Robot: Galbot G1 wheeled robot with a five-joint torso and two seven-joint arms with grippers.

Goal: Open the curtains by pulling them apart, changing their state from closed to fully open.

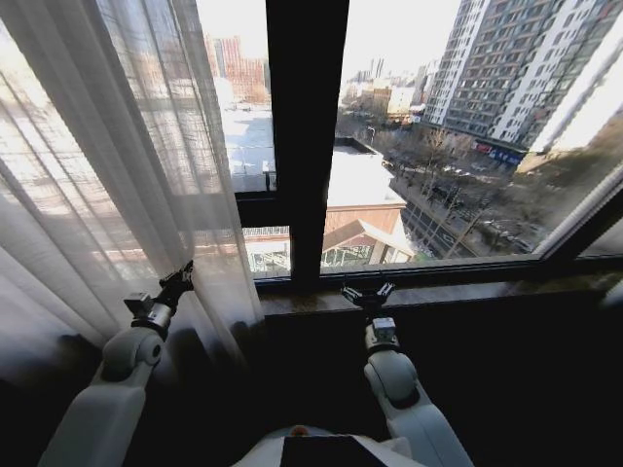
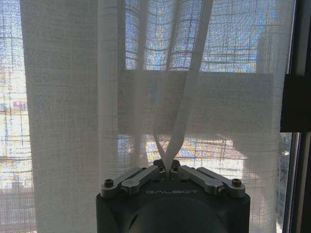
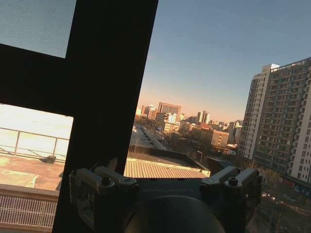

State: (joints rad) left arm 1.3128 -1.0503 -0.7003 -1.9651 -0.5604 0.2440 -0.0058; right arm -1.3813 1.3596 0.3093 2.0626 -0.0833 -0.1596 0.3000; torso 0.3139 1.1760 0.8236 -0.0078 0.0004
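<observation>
My left gripper (image 1: 183,277) is up against the curtains (image 1: 107,175), fingers pinched together on a fold of the sheer fabric near the panel's inner edge. In the left wrist view the left gripper (image 2: 166,166) has both fingers closed on a narrow pleat (image 2: 182,111) that runs upward from the pinch point, with the rest of the panel hanging flat behind it.

The curtains hang bunched over the left part of the window, the inner edge falling just left of the dark window frame (image 1: 307,136). The glass right of the frame is uncovered, with city buildings (image 1: 516,68) visible through it.

My right gripper (image 1: 369,292) is at the window sill (image 1: 458,292), just right of the frame's base, fingers spread apart and holding nothing. From the right wrist view the right gripper (image 3: 165,182) points at the frame's upright (image 3: 109,87) and the open glass, fingers wide on either side, no fabric between them.

The left arm reaches up and forward on the left; the right arm is extended straight toward the sill.
</observation>
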